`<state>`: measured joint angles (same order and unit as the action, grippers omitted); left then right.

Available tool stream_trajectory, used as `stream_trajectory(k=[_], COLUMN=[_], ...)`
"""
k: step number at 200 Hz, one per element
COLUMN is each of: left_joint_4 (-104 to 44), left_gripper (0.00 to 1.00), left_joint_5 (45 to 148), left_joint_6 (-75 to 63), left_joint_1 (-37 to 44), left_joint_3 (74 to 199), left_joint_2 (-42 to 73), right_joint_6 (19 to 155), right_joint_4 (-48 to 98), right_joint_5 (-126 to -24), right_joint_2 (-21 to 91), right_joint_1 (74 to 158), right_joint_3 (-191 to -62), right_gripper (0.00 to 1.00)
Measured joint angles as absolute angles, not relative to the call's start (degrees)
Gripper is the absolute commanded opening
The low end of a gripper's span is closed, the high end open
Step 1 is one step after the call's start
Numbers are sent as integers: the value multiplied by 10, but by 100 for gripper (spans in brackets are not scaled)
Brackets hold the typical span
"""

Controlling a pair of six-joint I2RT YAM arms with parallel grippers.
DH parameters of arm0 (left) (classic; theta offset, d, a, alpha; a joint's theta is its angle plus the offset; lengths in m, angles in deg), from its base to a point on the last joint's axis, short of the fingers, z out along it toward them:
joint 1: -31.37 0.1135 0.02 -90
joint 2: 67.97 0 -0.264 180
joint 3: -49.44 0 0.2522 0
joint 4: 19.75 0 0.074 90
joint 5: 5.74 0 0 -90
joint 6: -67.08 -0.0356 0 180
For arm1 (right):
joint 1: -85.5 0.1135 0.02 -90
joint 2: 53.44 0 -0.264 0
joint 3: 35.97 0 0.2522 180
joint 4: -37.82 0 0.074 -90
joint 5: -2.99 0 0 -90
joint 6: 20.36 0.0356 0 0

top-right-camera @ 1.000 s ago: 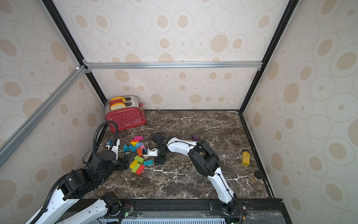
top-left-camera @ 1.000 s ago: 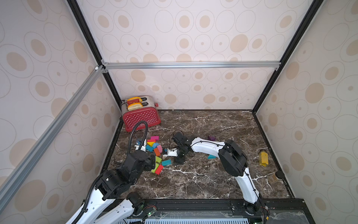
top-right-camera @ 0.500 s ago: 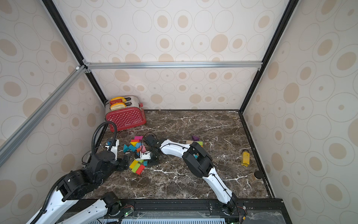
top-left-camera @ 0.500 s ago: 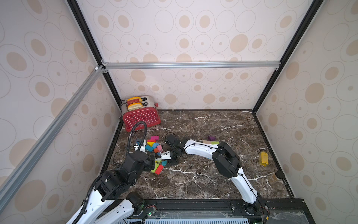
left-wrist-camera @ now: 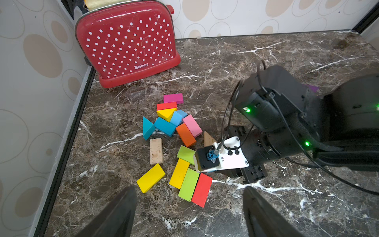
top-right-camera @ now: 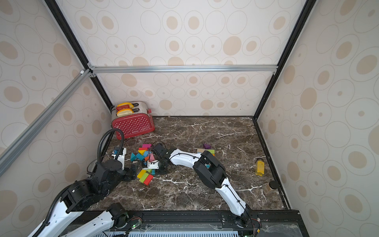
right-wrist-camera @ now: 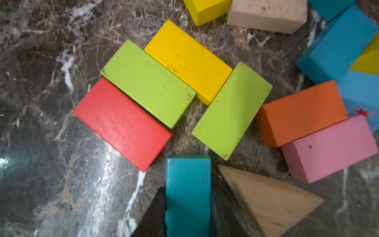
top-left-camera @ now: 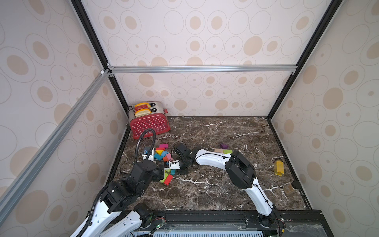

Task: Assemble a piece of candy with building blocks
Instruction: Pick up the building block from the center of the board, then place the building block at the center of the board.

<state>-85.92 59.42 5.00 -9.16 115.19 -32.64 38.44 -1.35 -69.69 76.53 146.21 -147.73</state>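
A dark marble tabletop (top-left-camera: 215, 184) sits inside a booth lined with cream wallpaper (top-left-camera: 205, 41) printed with tan circles. The blocks (left-wrist-camera: 174, 131) lie scattered on the table's left side, in front of a toaster (top-left-camera: 149, 123).

At the edge of the pile nearest the robot, a red brick (right-wrist-camera: 123, 125), a green brick (right-wrist-camera: 148, 84) and a yellow brick (right-wrist-camera: 188, 61) lie flat in a row, touching side by side. A second green brick (right-wrist-camera: 231, 110) lies across the row's end. Past it, an orange brick (right-wrist-camera: 301, 112) and a pink brick (right-wrist-camera: 330, 147) touch along their long sides.

The teal brick (right-wrist-camera: 188, 180) is wide face up inside the right claw (right-wrist-camera: 187, 207), which is closed on it with a dark finger against each long side. I cannot tell whether the brick is clear of the table. A wood wedge (right-wrist-camera: 266, 201) lies just beside it.

The left claw (left-wrist-camera: 190, 217) hangs well above the table, spread wide and holding nothing. A loose yellow brick (left-wrist-camera: 150, 180) and a bare wood brick (left-wrist-camera: 156, 150) lie towards the left wall. More blue, teal, yellow, red and magenta blocks are heaped towards the toaster.

Well apart, beyond the right arm (top-left-camera: 213, 160), are a purple block (top-left-camera: 224, 146) and a wood and green pair (top-left-camera: 223, 151).

The toaster is red with white dots and stands in the far left corner. A mustard bottle (top-left-camera: 279, 168) and a small dark-lidded jar (top-left-camera: 291, 187) are near the right wall.
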Motion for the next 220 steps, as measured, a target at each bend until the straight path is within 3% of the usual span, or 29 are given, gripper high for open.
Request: stream_trajectory(k=[75,163,220], left_joint_4=[-859,-859,-859], left_gripper=[83,83,83], left_joint_5=[597,597,600], left_joint_6=[50,50,50], left_joint_1=[-92,-92,-92], left_joint_3=[1152,1152,1152], left_joint_2=[-325,-323,-317], right_joint_6=[354,302,302], right_joint_4=[-21,-140,-173], right_joint_5=[-695,-696,-686], right_joint_2=[712,855,901], right_joint_1=[1334,1289,1289], right_joint_3=[-1403,-1674,-1740], right_gripper=[29,30,33])
